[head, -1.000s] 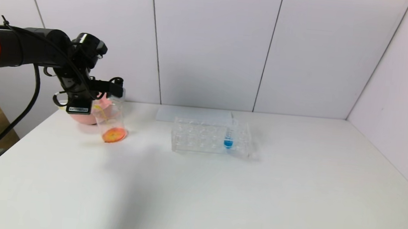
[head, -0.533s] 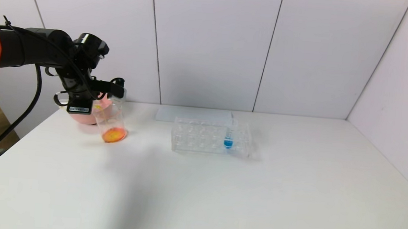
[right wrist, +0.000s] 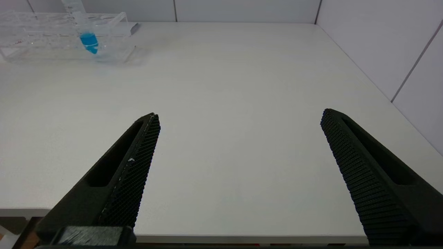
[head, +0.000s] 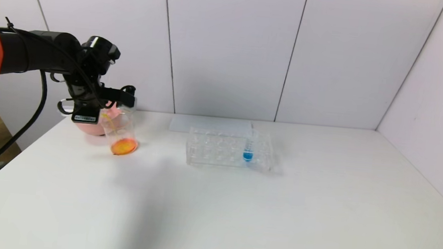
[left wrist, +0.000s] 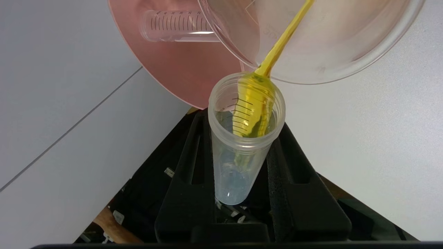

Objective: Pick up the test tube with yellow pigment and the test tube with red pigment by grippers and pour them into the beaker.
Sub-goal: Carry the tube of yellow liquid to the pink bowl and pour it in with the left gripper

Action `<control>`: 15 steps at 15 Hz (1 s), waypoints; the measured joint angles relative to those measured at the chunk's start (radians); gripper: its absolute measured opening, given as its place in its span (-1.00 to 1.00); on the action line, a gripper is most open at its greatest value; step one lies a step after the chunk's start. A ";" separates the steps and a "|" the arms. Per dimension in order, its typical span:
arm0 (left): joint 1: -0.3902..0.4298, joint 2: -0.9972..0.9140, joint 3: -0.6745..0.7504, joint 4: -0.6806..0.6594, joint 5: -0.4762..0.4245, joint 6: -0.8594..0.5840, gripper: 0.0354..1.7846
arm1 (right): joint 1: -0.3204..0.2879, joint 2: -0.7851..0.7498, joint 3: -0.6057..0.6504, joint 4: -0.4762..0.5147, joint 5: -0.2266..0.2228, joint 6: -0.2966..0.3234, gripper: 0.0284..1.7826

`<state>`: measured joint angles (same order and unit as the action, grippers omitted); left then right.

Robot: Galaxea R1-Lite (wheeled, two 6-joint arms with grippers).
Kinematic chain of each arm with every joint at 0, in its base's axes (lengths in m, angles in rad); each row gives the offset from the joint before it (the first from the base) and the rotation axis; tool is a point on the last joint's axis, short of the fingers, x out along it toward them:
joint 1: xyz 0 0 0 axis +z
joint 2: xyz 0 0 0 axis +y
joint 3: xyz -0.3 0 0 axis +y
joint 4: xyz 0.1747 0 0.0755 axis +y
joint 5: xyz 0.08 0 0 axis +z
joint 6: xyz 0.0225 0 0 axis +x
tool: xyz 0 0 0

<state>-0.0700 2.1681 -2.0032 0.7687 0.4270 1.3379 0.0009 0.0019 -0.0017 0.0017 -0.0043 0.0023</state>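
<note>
The left tool (left wrist: pixel 242 162) is clamping the yellow tube (left wrist: pixel 244 138), tipping it so pigment is streaming into the beaker (left wrist: pixel 346 58); the right tool (right wrist: pixel 238 166) is idling wide over the bench (right wrist: pixel 221 86).

You are looking at a lab-style test cell: a white worktop (head: pixel 238 206) boxed in by plain white panels, carrying a clear tube rack (head: pixel 219 147), a glass beaker (head: pixel 120 131) and a pink bowl (head: pixel 89 127).

You see a clear glossy plastic test tube with yellow pigment (left wrist: pixel 244 138) between matt black textured fingers (left wrist: pixel 188 180), before a smooth transparent beaker (left wrist: pixel 311 41).
</note>
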 joint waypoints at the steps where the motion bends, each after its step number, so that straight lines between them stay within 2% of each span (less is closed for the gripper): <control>1: -0.002 0.000 0.000 -0.003 0.002 0.001 -0.53 | 0.000 0.000 0.000 0.000 0.000 0.000 0.91; 15: -0.023 0.000 0.000 -0.014 0.044 0.018 -0.53 | 0.000 0.000 0.001 0.000 0.000 0.000 0.91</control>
<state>-0.0932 2.1681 -2.0032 0.7551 0.4713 1.3562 0.0009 0.0019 -0.0009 0.0017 -0.0047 0.0028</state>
